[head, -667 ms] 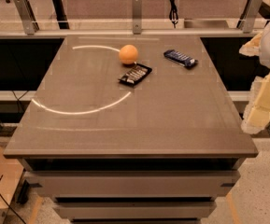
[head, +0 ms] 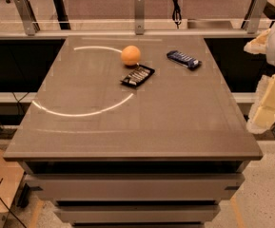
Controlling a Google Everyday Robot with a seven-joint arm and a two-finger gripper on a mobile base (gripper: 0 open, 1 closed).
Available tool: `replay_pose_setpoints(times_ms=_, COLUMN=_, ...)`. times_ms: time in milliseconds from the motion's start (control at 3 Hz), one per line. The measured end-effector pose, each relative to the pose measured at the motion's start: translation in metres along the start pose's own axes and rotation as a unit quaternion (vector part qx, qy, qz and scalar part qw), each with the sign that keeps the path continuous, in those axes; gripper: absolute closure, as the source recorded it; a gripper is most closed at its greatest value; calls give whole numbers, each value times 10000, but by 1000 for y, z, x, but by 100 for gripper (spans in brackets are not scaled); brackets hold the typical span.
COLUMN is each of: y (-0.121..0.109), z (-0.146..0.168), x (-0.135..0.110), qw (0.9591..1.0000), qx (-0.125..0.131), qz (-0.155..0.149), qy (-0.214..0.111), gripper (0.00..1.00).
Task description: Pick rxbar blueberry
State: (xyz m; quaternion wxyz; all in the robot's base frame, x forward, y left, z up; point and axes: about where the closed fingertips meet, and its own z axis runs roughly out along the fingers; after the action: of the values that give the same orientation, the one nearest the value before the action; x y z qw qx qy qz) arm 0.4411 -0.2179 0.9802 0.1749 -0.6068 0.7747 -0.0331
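Camera view: nothing has shifted since a moment ago. The gripper (head: 269, 103) still hangs off the worktop's (head: 127, 127) right edge, and it is spread wide open. The reach has seemingly not begun. One blue snack bar (head: 183, 59) lies near the far right corner. There is also one orange (head: 130, 55) and one black packet (head: 137, 75).
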Motion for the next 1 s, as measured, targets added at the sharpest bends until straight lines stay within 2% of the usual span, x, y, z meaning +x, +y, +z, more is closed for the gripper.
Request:
replay_pose_setpoints(times_ms=333, y=-21, z=-4, x=-4, qw=9974, qx=210, qz=-101, qy=-689, gripper=0)
replay_pose_setpoints(times_ms=667, y=-49, z=0, x=-21, qw=9856, qx=308, qz=-151, qy=-1654, gripper=0)
replay_pose_setpoints(times_ms=1000, y=-86, z=10, x=-33, qw=9702, qx=359, qz=50, qy=-2397, gripper=0)
